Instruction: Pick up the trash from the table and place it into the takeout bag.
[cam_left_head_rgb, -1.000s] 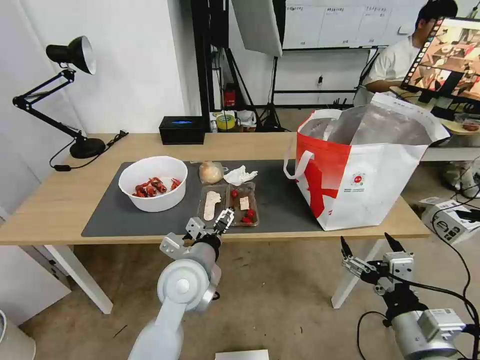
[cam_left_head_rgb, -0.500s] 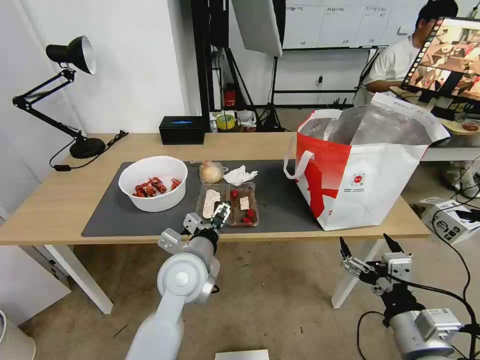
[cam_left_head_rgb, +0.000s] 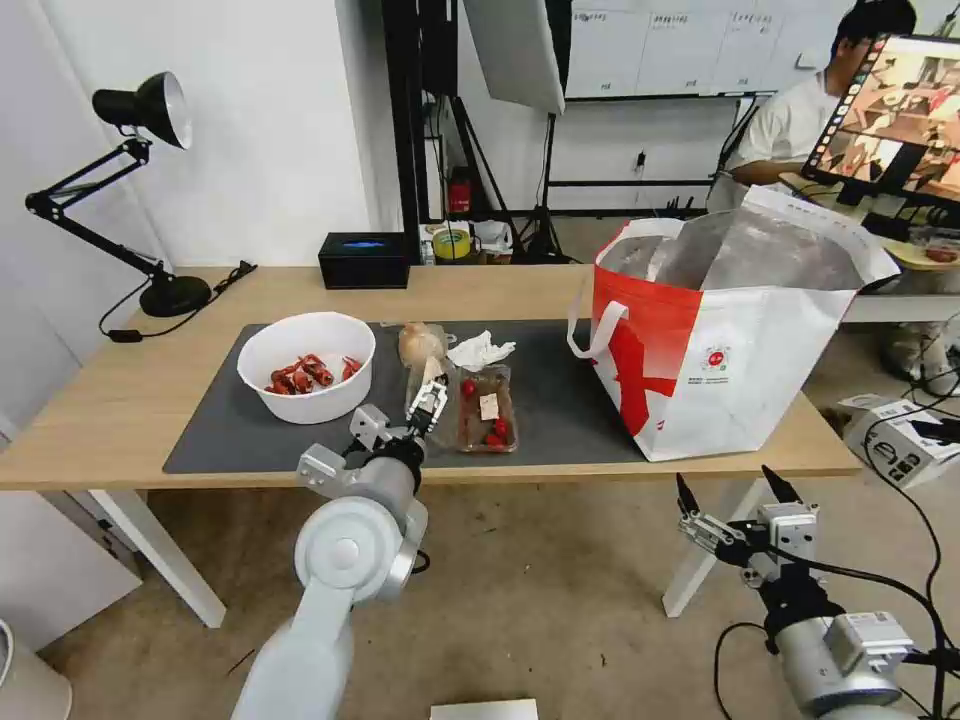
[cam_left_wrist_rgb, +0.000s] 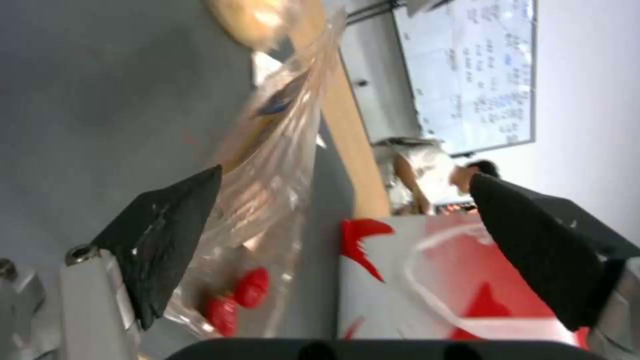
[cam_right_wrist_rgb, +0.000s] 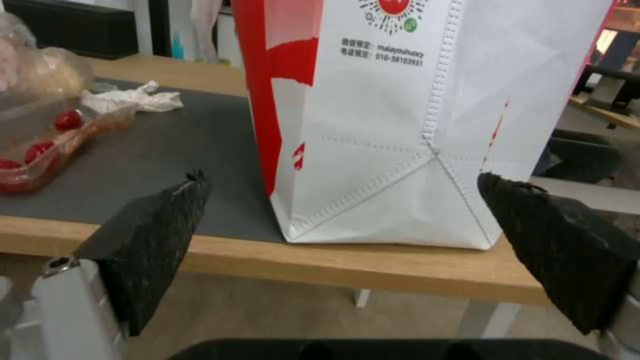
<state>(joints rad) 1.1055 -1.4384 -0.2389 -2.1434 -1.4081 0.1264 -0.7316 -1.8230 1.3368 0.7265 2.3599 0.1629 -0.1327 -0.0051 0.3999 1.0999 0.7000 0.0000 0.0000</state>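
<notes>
Left gripper (cam_left_head_rgb: 428, 398) spread wide at clear tray's (cam_left_head_rgb: 487, 408) raised lid, right gripper (cam_left_head_rgb: 730, 492) (parked low) agape

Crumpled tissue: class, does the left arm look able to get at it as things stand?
Probably yes. The crumpled tissue lies uncovered on the mat just beyond the left end effector, open at the clear tray, whose raised flap stands beside the way, not across it.

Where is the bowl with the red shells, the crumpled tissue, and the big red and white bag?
bowl (cam_left_head_rgb: 306, 384): head view, white front wall.
tissue (cam_left_head_rgb: 480, 350): head view, its middle.
bag (cam_left_head_rgb: 760, 360): head view, white front panel.
</notes>
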